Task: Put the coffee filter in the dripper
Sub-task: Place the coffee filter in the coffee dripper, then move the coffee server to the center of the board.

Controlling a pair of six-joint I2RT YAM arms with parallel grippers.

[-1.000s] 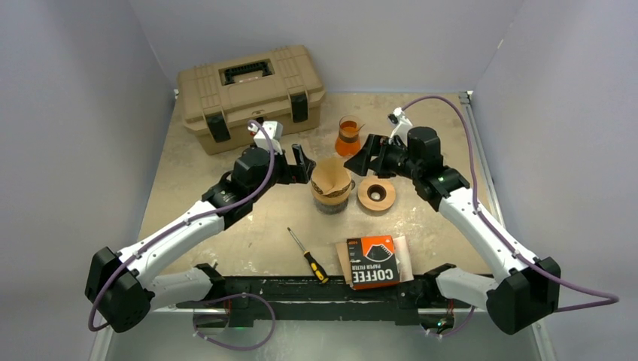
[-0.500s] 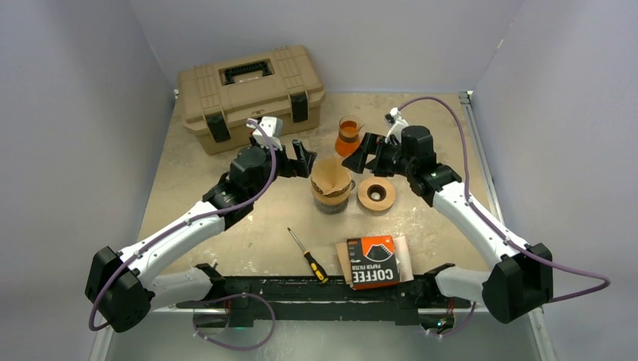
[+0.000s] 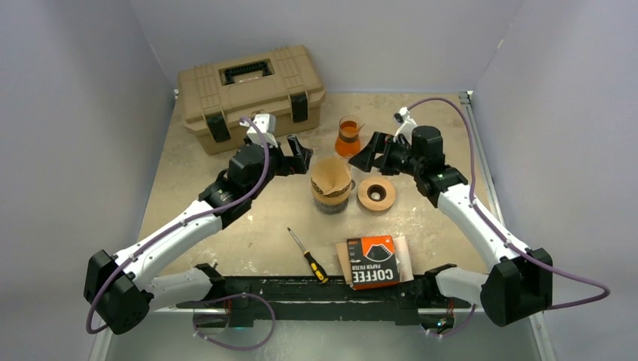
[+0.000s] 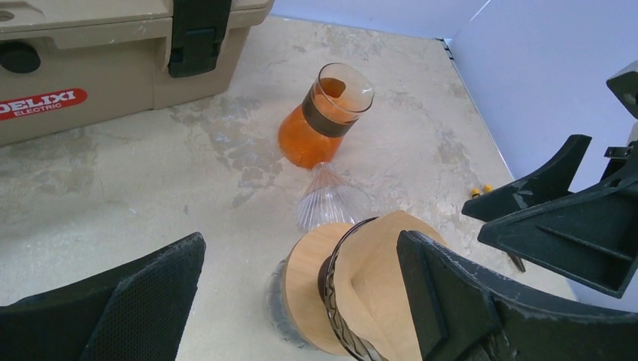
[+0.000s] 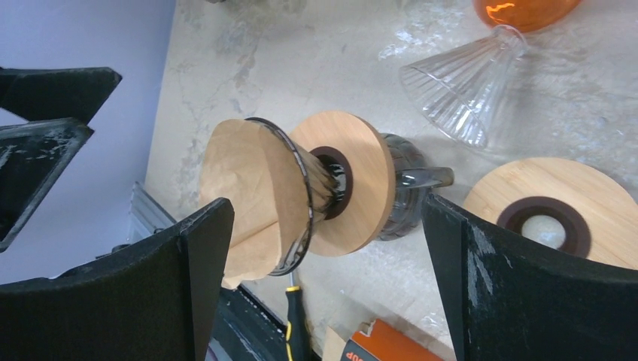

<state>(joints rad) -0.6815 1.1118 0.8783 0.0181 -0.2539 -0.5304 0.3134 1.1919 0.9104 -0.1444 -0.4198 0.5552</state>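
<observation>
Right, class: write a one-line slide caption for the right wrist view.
Open right claw frames the paper filter seated in the dripper, a clear glass cone lying on its side beyond.

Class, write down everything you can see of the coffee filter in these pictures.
The coffee filter is plain light-brown paper, shaped into a cone. It stands upright, mouth open, inside the dark ribbed dripper, its upper edge rising above the rim. It sits near the middle of the table; only the dripper touches it.
</observation>
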